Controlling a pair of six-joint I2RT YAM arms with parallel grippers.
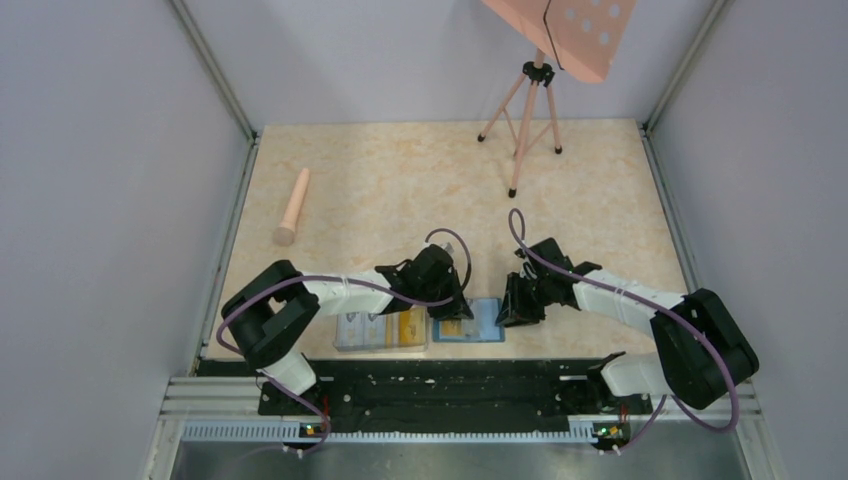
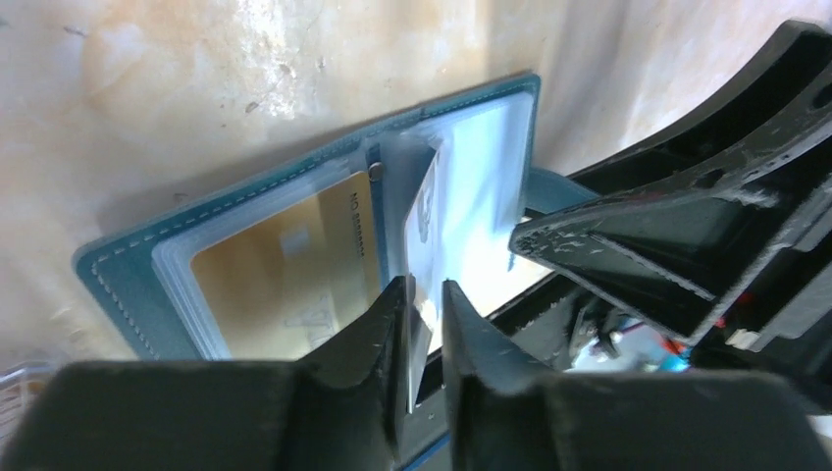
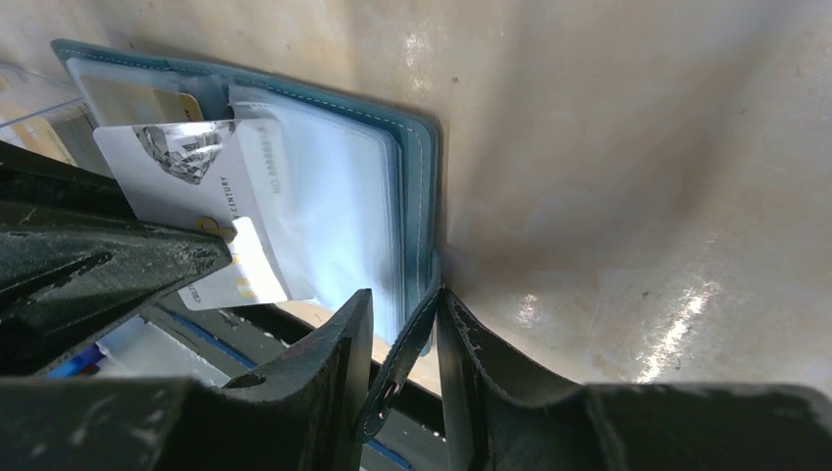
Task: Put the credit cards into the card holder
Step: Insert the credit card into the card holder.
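holding a pale credit card (image 2: pixel 424 211) on edge in the left tool (image 2: pixel 424 294), jaws barely parted about it; not showing whether pinching or letting go. running the card's long axis straight ahead from that tool, beside the spine, far end meeting the clear pockets of the right page. pinching the teal snap tab (image 3: pixel 397 378) in the right tool (image 3: pixel 404 304), pressed together on it, pinning the card holder (image 2: pixel 128 270) open on the bench (image 1: pixel 400 190), near the front edge, beside a clear box (image 1: pixel 380 330). housing a yellow card (image 2: pixel 285 275) in the left page. judging the left arm nearer: sliding forward into the pocket.
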